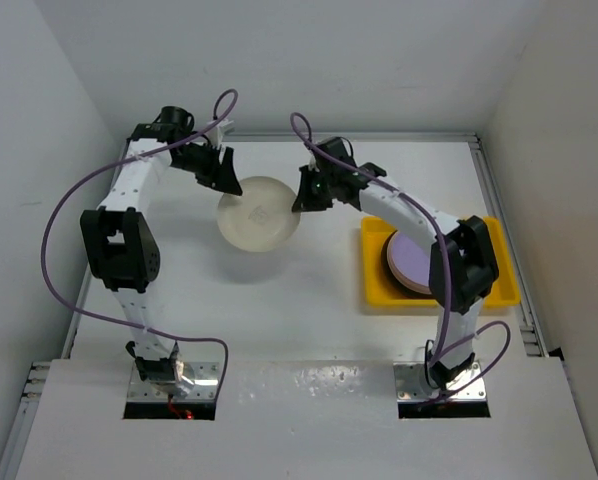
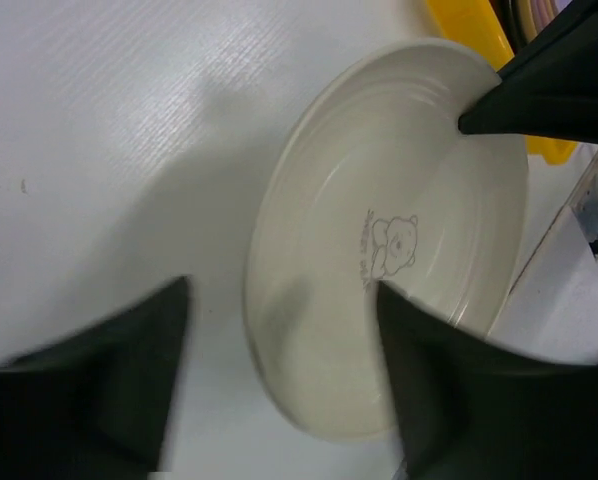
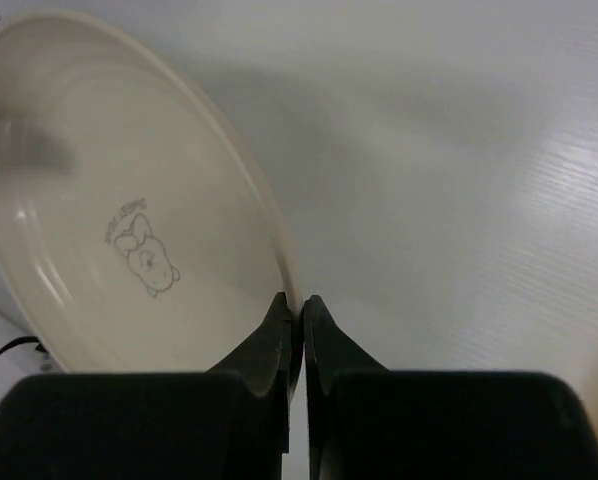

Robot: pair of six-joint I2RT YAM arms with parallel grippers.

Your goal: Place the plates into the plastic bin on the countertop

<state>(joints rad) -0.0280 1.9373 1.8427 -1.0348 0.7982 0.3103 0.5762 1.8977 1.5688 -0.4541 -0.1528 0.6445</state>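
A cream plate [image 1: 259, 215] with a small printed bear hangs tilted above the white countertop [image 1: 279, 320], casting a shadow on it. My right gripper [image 1: 304, 200] is shut on its right rim, and the right wrist view shows that gripper [image 3: 301, 305] pinching the thin edge of the plate [image 3: 109, 200]. My left gripper [image 1: 222, 180] is at the plate's far-left rim. In the left wrist view that gripper [image 2: 279, 370] is open, its fingers straddling the rim of the plate [image 2: 379, 200]. The yellow plastic bin [image 1: 499, 290] lies at the right and holds a lilac plate [image 1: 411, 258] on top of a stack.
White walls close in the countertop at the back and on both sides. A metal edge runs along the right side past the bin. Purple cables loop from both arms. A corner of the bin [image 2: 469, 30] shows beyond the plate in the left wrist view.
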